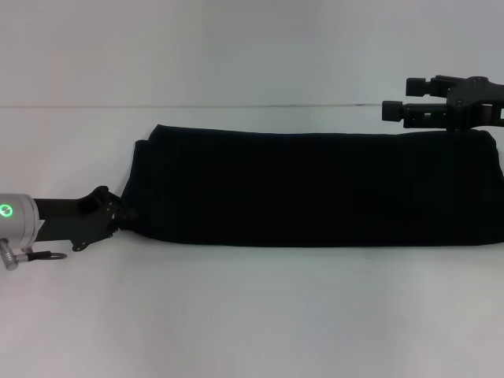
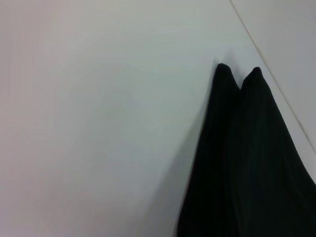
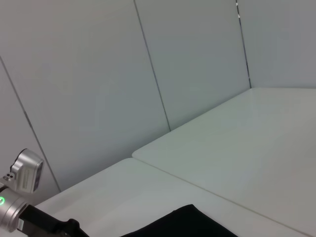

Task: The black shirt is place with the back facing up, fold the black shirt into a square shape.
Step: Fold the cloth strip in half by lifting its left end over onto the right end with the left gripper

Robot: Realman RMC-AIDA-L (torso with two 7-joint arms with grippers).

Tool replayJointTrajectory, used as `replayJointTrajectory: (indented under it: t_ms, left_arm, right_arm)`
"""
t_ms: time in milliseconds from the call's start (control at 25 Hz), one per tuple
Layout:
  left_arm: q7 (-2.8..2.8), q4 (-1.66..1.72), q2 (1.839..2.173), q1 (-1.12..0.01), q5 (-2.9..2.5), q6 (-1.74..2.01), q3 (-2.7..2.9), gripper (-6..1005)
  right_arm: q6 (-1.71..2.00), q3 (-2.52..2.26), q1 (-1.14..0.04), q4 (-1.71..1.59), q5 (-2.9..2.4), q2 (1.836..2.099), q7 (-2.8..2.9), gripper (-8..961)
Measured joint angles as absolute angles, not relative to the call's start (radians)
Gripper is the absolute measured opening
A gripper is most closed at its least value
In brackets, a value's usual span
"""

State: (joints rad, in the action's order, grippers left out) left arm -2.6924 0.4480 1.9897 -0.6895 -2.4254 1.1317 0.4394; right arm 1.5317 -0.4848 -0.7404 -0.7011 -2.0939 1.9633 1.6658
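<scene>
The black shirt (image 1: 315, 189) lies folded into a long band across the white table (image 1: 252, 315), plain side up with no lettering showing. My left gripper (image 1: 118, 211) sits low at the band's left end, touching its near corner. The left wrist view shows that end of the shirt (image 2: 247, 168) with two pointed cloth corners. My right gripper (image 1: 396, 96) hovers open above the shirt's far right corner with nothing between its fingers. A corner of the shirt (image 3: 177, 224) and the left arm (image 3: 24, 215) appear in the right wrist view.
A seam (image 1: 197, 106) runs across the table just behind the shirt. Pale wall panels (image 3: 98, 89) stand beyond the table. Bare white surface stretches in front of the shirt.
</scene>
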Motion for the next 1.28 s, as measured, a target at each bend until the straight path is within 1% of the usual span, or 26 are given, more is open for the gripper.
replayJointTrajectory:
  t_ms: [200, 400, 480, 600, 720, 1080, 1200, 1280]
  left_arm:
    - [-2.679, 0.448, 1.991, -0.693, -2.419, 1.118, 0.446, 161]
    - [-2.624, 0.45, 1.993, -0.677, -2.396, 1.125, 0.423, 93]
    - [-2.575, 0.454, 1.993, -0.665, -2.376, 1.138, 0.403, 66]
    - [-2.5, 0.47, 1.993, -0.634, -2.354, 1.149, 0.365, 65]
    - [-2.452, 0.513, 1.985, -0.588, -2.349, 1.179, 0.311, 64]
    - [-2.428, 0.718, 1.949, -0.437, -2.357, 1.328, 0.165, 62]
    - [-2.425, 0.742, 1.936, -0.439, -2.352, 1.372, 0.145, 61]
    - [-2.418, 0.742, 1.927, -0.468, -2.339, 1.418, 0.144, 61]
  right_arm:
    - [1.528, -0.485, -0.738, -0.701, -2.094, 1.964, 1.666, 944]
    - [1.518, -0.482, -0.738, -0.697, -2.094, 1.967, 1.666, 944]
    - [1.506, -0.481, -0.738, -0.692, -2.083, 1.972, 1.666, 944]
    - [1.491, -0.481, -0.738, -0.689, -2.06, 1.985, 1.67, 944]
    - [1.471, -0.48, -0.738, -0.688, -2.042, 1.998, 1.678, 945]
    - [1.371, -0.489, -0.747, -0.687, -1.991, 2.039, 1.681, 945]
    - [1.36, -0.488, -0.749, -0.687, -1.989, 2.044, 1.678, 944]
    - [1.361, -0.483, -0.744, -0.687, -1.984, 2.044, 1.679, 944]
